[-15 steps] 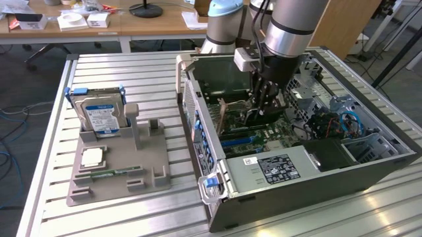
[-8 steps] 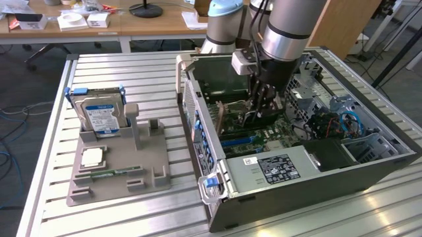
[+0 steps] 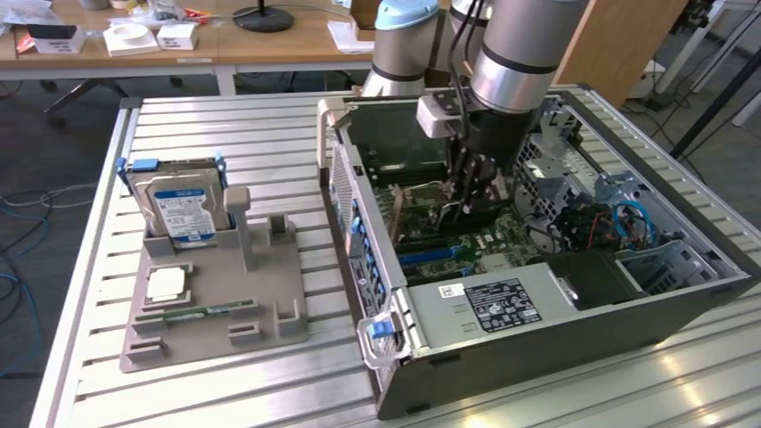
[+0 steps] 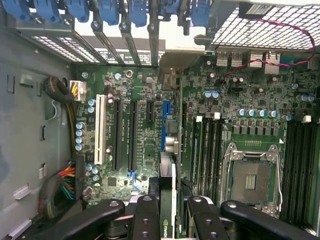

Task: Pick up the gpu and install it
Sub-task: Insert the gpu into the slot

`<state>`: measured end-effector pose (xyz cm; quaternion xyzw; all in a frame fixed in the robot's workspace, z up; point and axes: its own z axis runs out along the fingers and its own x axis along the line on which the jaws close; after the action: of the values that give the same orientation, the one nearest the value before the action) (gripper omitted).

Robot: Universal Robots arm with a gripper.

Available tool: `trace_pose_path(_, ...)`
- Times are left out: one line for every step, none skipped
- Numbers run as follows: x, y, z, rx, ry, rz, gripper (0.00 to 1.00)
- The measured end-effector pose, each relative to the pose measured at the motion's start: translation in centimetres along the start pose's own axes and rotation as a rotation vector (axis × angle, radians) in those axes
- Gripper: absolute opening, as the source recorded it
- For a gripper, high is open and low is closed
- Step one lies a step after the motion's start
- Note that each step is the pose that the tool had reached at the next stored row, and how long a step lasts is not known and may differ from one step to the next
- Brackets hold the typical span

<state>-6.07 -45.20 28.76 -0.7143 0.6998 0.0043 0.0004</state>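
The slatted metal bench [image 3: 238, 134] carries an open computer case [image 3: 571, 357] lying on its side, toward three o'clock in the exterior view. A grey plastic holder [image 3: 202, 330] sits well apart from it, toward nine o'clock. The robot arm [image 3: 518, 53] comes down from twelve o'clock into the middle of the case, over the green motherboard [image 3: 476, 245]. A silver hard drive [image 3: 184, 209] with a blue-white label stands upright at the twelve o'clock end of the holder. At the arm's tip the pincer [image 3: 470, 192] is low inside the case, near the board. In the wrist view its black fingers [image 4: 145, 215] close from both sides on the gpu [image 4: 167, 220], a thin card seen edge-on with a green logo, so the pincer [image 4: 171, 202] grips the gpu. The card runs in line with the blue slot [image 4: 163, 125] on the motherboard; whether it touches the slot I cannot tell. A narrow green memory stick [image 3: 196, 312] lies flat in the holder at the six o'clock side of the hard drive.
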Motion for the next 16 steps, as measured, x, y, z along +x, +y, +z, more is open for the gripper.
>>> trace_pose_path(0.0,0.01,0.14,-0.0001,0.0003,0.0,0.26)
trace_pose_path(0.01,0.01,0.31,-0.0003,0.0005,0.0,0.26)
trace_pose_path(0.01,0.01,0.49,-0.0002,0.0005,0.0,0.26)
trace_pose_path(0.01,0.01,0.65,-0.0003,0.0005,0.0,0.26)
trace_pose_path(0.01,0.01,0.8,-0.0002,0.0004,0.0,0.26)
trace_pose_path(0.01,0.02,0.91,-0.0002,0.0003,0.0,0.26)
trace_pose_path(0.01,0.02,0.93,-0.0003,0.0006,0.0,0.26)
trace_pose_path(0.01,0.02,0.93,-0.0003,0.0005,0.0,0.26)
trace_pose_path(0.01,0.02,0.93,-0.0003,0.0007,0.0,0.26)
trace_pose_path(0.01,0.05,0.94,-0.0003,0.0006,0.0,0.26)
trace_pose_path(0.01,0.21,0.94,0.0,0.0005,0.0,0.26)
trace_pose_path(0.0,0.43,0.95,0.0005,0.0004,0.0,0.26)
trace_pose_path(0.0,0.59,0.96,0.0007,0.0004,0.0,0.26)
trace_pose_path(-0.01,0.7,0.96,0.0008,0.0004,0.0,0.26)
trace_pose_path(-0.01,0.71,0.96,0.0008,0.0004,0.0,0.26)
trace_pose_path(-0.01,0.71,0.96,0.0008,0.0004,0.0,0.26)
